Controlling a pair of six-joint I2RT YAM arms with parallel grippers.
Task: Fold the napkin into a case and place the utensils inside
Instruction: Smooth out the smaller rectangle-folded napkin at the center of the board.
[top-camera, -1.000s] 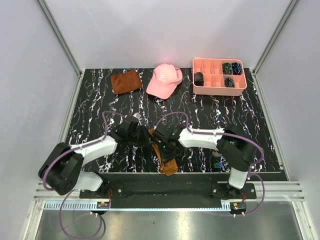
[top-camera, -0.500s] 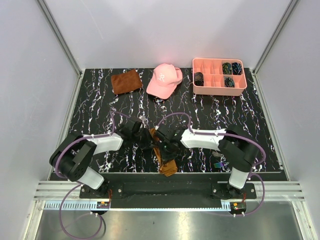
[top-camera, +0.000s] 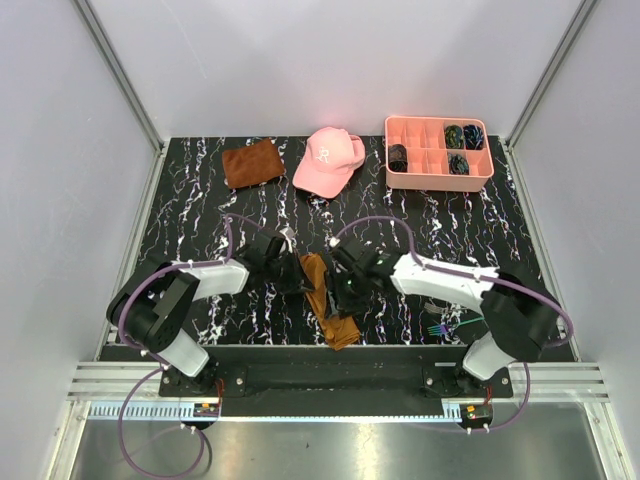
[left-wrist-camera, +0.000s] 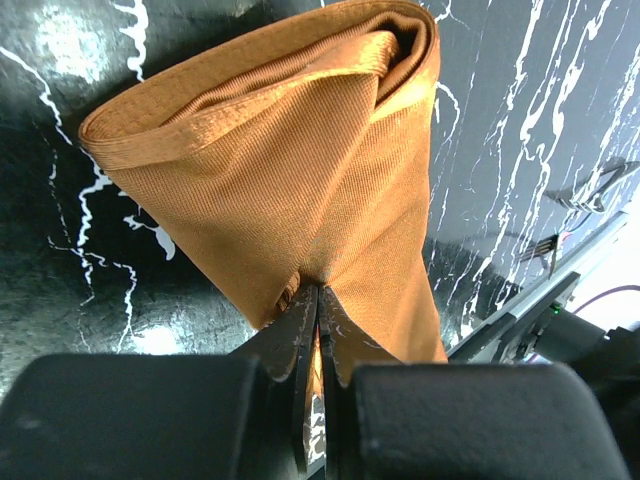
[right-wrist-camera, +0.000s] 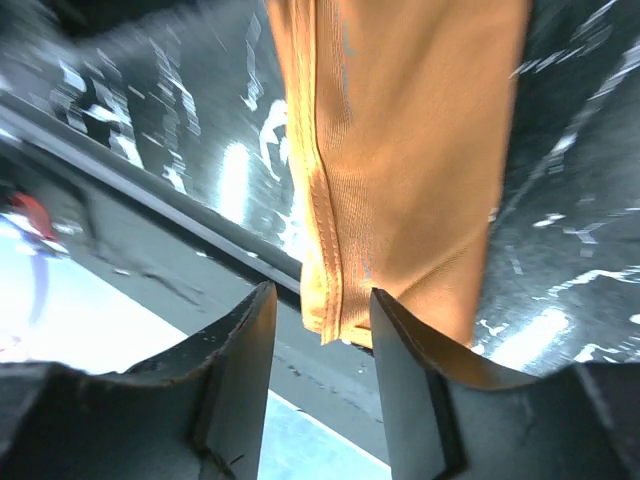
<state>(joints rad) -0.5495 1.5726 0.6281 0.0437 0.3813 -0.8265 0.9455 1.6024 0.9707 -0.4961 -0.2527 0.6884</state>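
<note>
A: How's the light from above?
B: Bright, even, and sharp all over. The pale walls (top-camera: 330, 60) look a bit washed, and shadows on the black counter (top-camera: 190, 215) are soft.
A: The wrist views?
B: Left is crisp on the napkin (left-wrist-camera: 300, 180), sheen along its folds, white glare lower right. Right is smeared with motion blur, with hot glare patches on the counter and blown-out white lower left.

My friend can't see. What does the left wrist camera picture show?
The left gripper is shut, pinching the edge of a folded orange napkin. Under it is a black table with white veins.
</note>
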